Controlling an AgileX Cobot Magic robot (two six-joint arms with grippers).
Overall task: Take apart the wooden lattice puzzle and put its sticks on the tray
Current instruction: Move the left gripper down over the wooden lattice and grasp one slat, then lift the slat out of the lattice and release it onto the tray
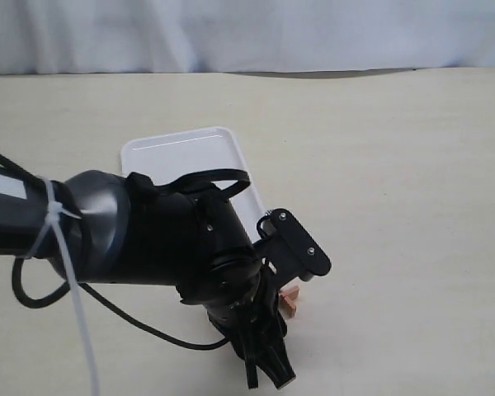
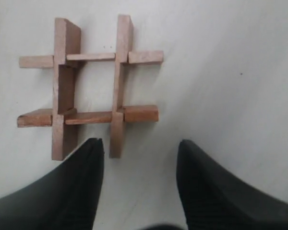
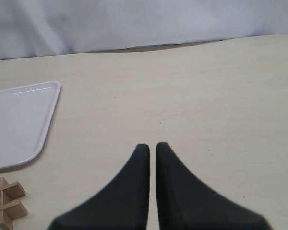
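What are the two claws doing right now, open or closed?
Left claw: open, holding nothing, right by the wooden lattice puzzle.
Right claw: closed, holding nothing.

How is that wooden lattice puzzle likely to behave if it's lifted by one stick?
Probably rigid: the wooden lattice puzzle is solid wooden bars. Its sticks look unevenly seated, so it may loosen or shed pieces rather than lift whole. Lying flat on the table, it seems unlikely to roll.
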